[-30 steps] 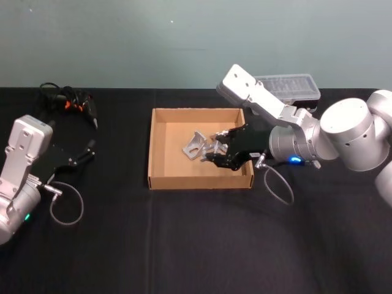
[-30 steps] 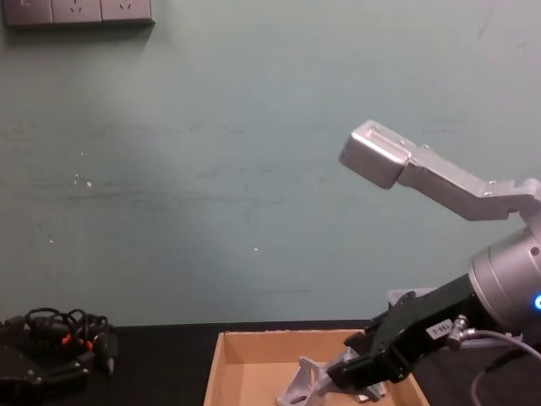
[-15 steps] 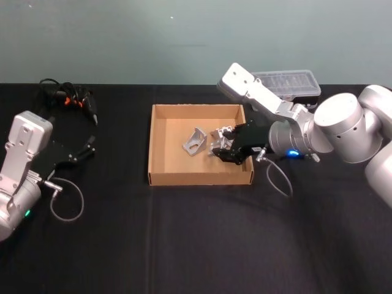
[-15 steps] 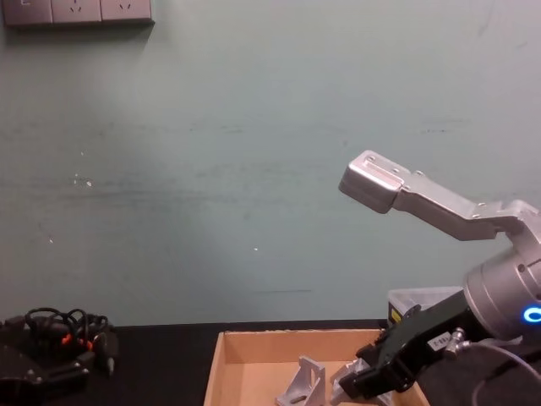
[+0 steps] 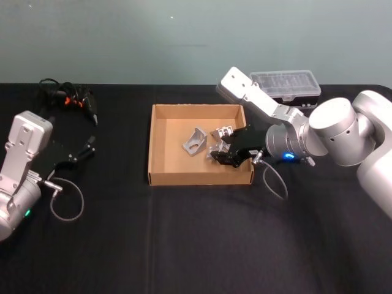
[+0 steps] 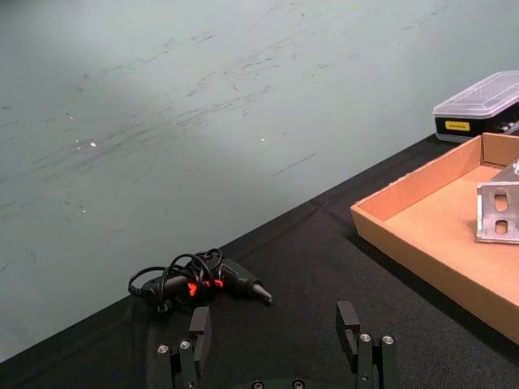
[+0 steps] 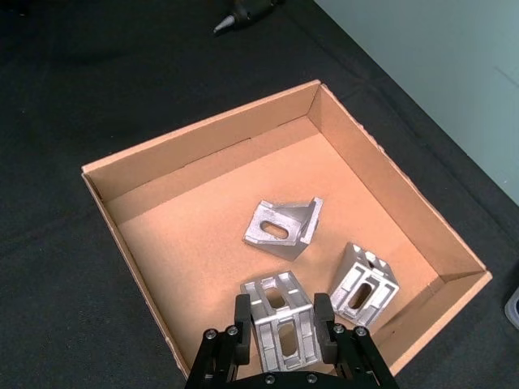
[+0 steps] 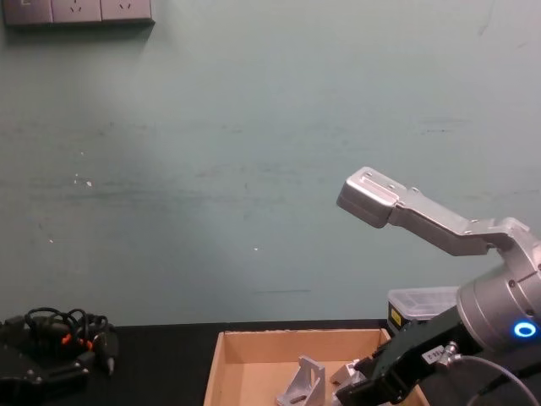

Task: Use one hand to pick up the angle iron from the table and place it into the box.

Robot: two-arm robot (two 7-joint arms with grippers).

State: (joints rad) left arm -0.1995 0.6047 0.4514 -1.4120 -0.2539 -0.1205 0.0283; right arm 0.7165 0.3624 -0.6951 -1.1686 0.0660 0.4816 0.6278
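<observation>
Holding my right gripper (image 7: pixel 282 303) over the box (image 7: pixel 203 134), I have its two fingers pressed against opposite sides of the angle iron (image 7: pixel 274 328), so I judge it clamped, not merely straddled. The piece hangs upright above the box floor, near the wall at 3 o'clock. I came in over that wall because my arm reaches from that side.

My left gripper (image 6: pixel 272 320) hovers parked nearest me at 9 o'clock above the table (image 5: pixel 196 245), fingers spread wide and holding nothing; one hand is enough for this job, so it keeps out of the way.

Farther in, a second bracket (image 7: pixel 365 284) stands on the cardboard just beside my load, and a third bracket (image 7: pixel 284 229) lies towards the box's middle. I judge the spot below me bare enough to let go without knocking either, though the second one is close.

Beyond the box, at 1 o'clock, is a clear-lidded plastic case (image 5: pixel 286 84); at 10 o'clock, a corded tool (image 5: pixel 70 101). Both are well apart from my work.
</observation>
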